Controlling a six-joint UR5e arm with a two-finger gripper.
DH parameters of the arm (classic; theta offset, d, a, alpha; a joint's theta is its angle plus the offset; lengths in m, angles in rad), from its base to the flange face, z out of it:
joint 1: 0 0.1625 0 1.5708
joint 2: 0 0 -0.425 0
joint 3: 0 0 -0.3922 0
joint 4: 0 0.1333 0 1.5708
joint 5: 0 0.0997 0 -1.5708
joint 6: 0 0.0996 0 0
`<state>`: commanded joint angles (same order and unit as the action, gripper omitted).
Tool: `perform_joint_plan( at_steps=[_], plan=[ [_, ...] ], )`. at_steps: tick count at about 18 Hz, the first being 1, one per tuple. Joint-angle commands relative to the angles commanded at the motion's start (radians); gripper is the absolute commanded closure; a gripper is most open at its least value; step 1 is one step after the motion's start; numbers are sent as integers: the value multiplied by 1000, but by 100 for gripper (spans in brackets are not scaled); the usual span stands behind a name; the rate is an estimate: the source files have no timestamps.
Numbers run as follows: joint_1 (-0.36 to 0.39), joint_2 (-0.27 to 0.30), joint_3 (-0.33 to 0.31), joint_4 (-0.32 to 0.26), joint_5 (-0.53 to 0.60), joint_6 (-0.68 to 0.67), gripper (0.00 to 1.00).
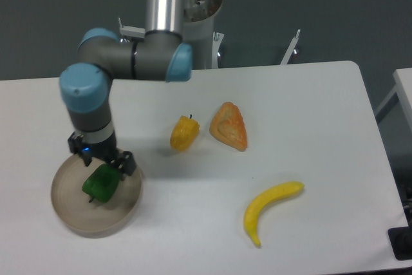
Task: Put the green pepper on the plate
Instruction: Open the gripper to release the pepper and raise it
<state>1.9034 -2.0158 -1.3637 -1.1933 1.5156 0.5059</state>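
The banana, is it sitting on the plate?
No, the banana lies on the white table, far from the plate, which holds only the green pepper.

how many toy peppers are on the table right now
2. The small glossy dark-green toy pepper lies on the round beige plate, just below the gripper. The yellow-orange toy pepper lies mid-table, left of the orange wedge. None seem hidden.

White table (309, 101), perhaps grey floor (335, 4)

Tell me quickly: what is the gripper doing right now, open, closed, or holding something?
Gripper: open, holding nothing, just above the green pepper, which lies on the plate.
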Motion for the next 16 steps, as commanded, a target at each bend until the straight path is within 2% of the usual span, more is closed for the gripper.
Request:
perform_joint_plan(
  at_steps=[4, 8, 13, 16],
  plan=[
    [109, 32, 2, -49, 2, 155, 0],
    [193, 31, -11, -49, 2, 302, 0],
    [235, 31, -14, -46, 14, 361, 0],
    [233, 31, -12, -39, 25, 361, 0]
  ],
)
